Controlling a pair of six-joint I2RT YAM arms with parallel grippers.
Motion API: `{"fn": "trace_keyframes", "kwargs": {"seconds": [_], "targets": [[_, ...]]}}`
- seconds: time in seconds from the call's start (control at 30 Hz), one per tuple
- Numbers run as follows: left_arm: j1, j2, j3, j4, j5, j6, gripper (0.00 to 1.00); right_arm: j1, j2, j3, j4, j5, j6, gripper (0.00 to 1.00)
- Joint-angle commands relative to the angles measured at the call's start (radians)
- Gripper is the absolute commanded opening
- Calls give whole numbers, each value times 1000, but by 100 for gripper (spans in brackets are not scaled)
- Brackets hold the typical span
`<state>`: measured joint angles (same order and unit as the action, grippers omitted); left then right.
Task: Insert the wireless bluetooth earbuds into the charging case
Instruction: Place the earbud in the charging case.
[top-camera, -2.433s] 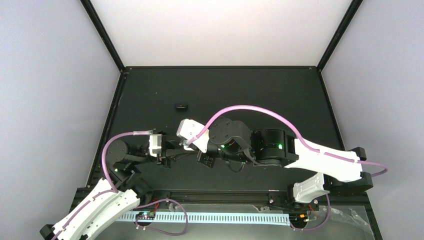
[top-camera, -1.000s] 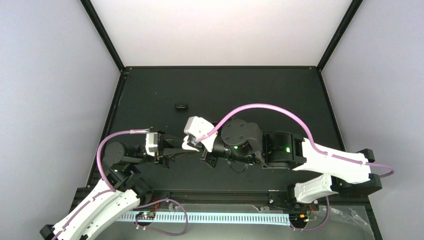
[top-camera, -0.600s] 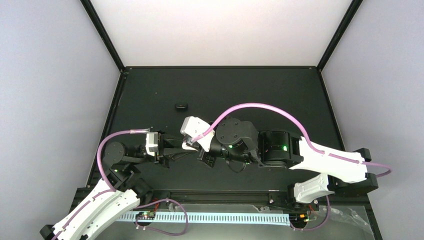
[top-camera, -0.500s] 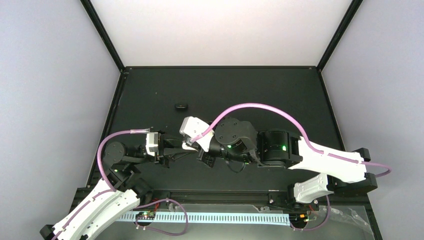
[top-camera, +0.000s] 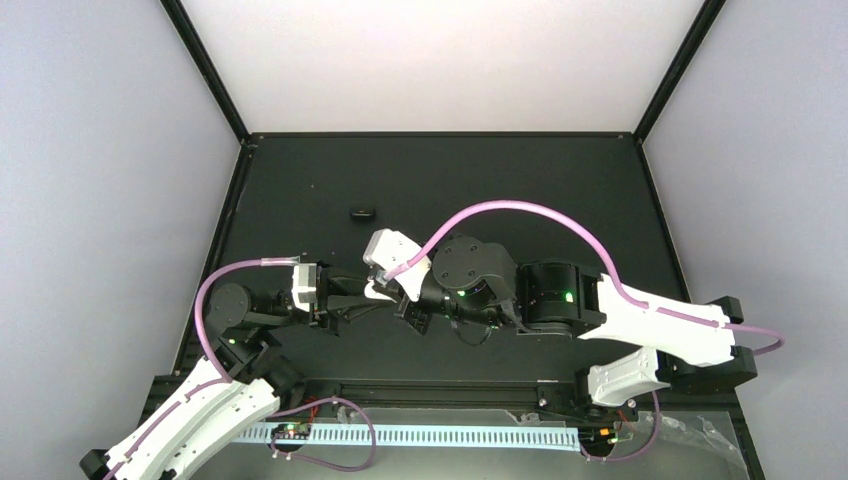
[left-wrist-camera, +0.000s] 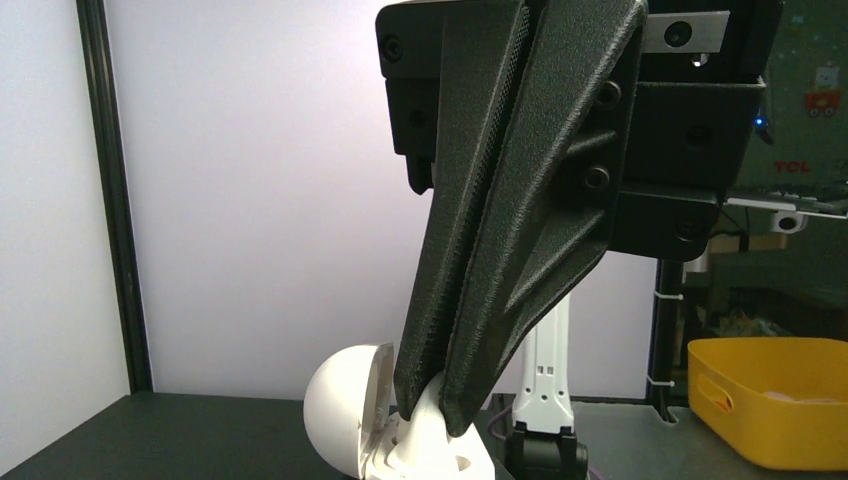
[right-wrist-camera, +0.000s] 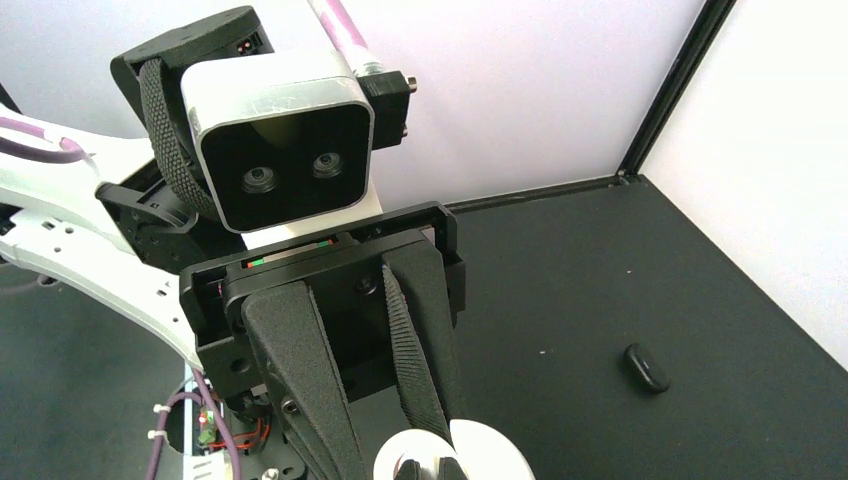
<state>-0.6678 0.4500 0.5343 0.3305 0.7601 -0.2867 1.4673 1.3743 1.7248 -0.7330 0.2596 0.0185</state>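
The white charging case (top-camera: 374, 291) is held between my left gripper's (top-camera: 350, 297) fingers, lid open. The left wrist view shows its round lid (left-wrist-camera: 340, 410) swung left of the base (left-wrist-camera: 450, 455). My right gripper (left-wrist-camera: 432, 415) comes down from above. It is shut on a small white earbud (left-wrist-camera: 428, 398) whose lower end sits in the base. In the right wrist view my left gripper (right-wrist-camera: 400, 458) faces the camera with the case (right-wrist-camera: 490, 452) at its tips. My right fingertips (right-wrist-camera: 411, 470) show at the bottom edge. The other earbud is not in view.
A small black oval object (top-camera: 362, 212) lies on the black table behind the grippers; it also shows in the right wrist view (right-wrist-camera: 646, 368). A yellow bin (left-wrist-camera: 770, 400) stands beyond the table's right side. Black frame posts and pale walls enclose the table.
My right gripper moved a little right, then eased back left over the case. My left gripper with the case shifted slightly left, away from it.
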Motion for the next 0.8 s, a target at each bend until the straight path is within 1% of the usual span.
{"fn": "trace_keyframes", "kwargs": {"seconds": [0.0, 0.17, 0.37, 0.77], "targets": [[-3, -37, 58, 150, -24, -17, 2, -18, 1, -51, -65, 20, 41, 1], [-4, -25, 61, 171, -13, -29, 2, -18, 50, -9, -111, -23, 35, 1], [-3, -31, 60, 147, -22, -15, 2, -18, 45, -1, -96, -25, 36, 1], [-3, -6, 44, 66, -5, 22, 1, -18, 13, 26, -70, 0, 49, 9]]}}
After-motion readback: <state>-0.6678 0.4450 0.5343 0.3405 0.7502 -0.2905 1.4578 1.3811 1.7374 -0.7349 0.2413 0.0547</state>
